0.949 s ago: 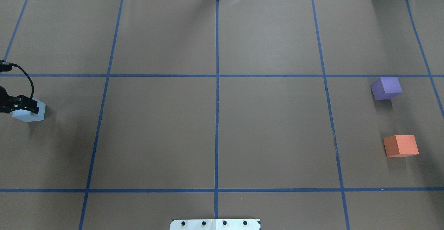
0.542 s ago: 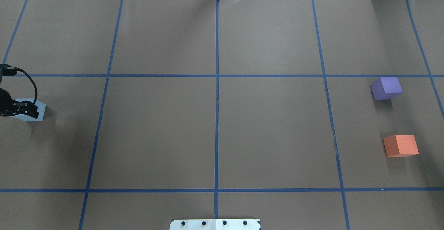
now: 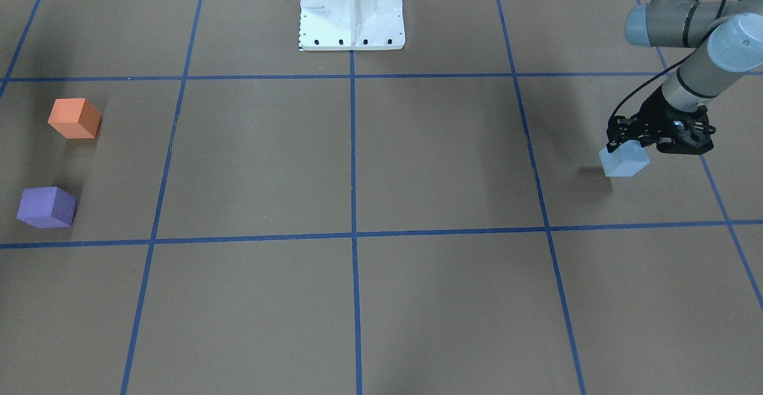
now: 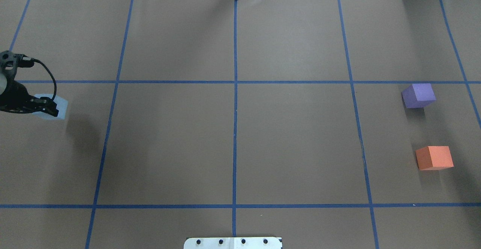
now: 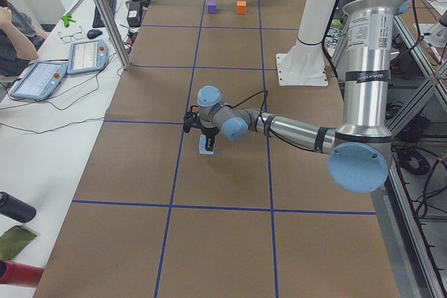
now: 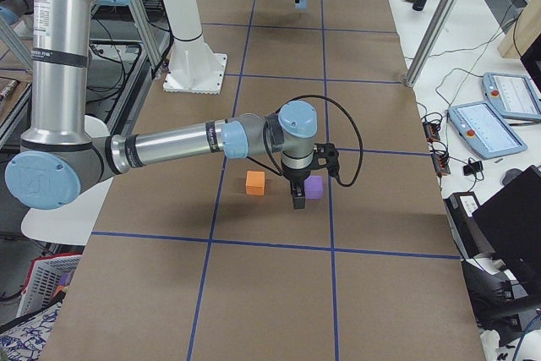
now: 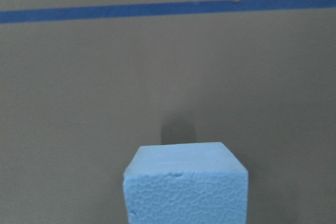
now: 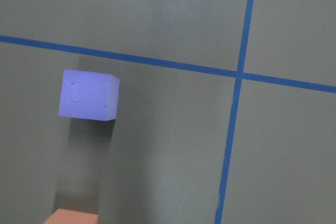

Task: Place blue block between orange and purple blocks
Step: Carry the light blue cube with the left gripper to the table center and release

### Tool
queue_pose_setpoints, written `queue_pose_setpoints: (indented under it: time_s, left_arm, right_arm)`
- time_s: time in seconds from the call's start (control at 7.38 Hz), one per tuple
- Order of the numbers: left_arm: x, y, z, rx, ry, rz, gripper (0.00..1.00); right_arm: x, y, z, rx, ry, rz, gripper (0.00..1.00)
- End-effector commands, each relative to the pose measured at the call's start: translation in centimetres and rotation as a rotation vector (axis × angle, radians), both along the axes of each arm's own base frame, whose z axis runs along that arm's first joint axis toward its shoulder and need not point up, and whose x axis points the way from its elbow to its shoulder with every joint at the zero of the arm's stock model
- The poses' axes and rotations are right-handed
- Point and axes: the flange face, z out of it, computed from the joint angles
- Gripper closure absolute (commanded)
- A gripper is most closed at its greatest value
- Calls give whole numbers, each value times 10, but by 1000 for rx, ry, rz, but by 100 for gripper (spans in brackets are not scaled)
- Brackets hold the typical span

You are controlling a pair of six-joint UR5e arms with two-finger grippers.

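Note:
The light blue foam block (image 4: 59, 106) hangs off the brown table at the far left, and my left gripper (image 4: 49, 107) is shut on it. The front view shows the block (image 3: 623, 162) under the gripper (image 3: 623, 149), with its shadow on the table beneath. It fills the bottom of the left wrist view (image 7: 185, 184). The purple block (image 4: 419, 95) and orange block (image 4: 434, 157) sit apart at the far right. My right gripper (image 6: 297, 199) shows only in the exterior right view, above those two blocks. I cannot tell whether it is open or shut.
Blue tape lines (image 4: 235, 91) split the table into a grid. The white robot base (image 3: 351, 8) stands at the near middle edge. A metal post (image 5: 105, 12), tablets (image 5: 87, 56) and a seated person are beside the table on the operators' side.
My left gripper has risen with the blue block, lifting it off the table. It has carried the block a little to the right.

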Motion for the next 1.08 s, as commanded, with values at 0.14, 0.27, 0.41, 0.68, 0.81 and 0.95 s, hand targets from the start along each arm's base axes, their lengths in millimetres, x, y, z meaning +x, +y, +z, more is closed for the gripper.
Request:
queue_pose_setpoints:
  time_s: [0.14,0.27,0.41,0.68,0.81,0.95]
  left_arm:
    - [88,-14,-172,-14,3,50,71]
    - [148,7,-219,-16,32,56,71]
    - [200,19,-262,-12,53,51,67]
    - [315,32,-334,11,27,31,63]
    - [360,41,-346,24,3,55,59]
    - [391,50,-363,29,-5,54,52]
  right_arm:
    - [0,1,1,-1,0,-1,0]
    - [0,1,1,0,0,-2,0]
    - [0,1,1,0,0,-2,0]
    - [0,1,1,0,0,-2,0]
    - [0,1,1,0,0,-2,0]
    - [0,2,1,-1,0,-2,0]
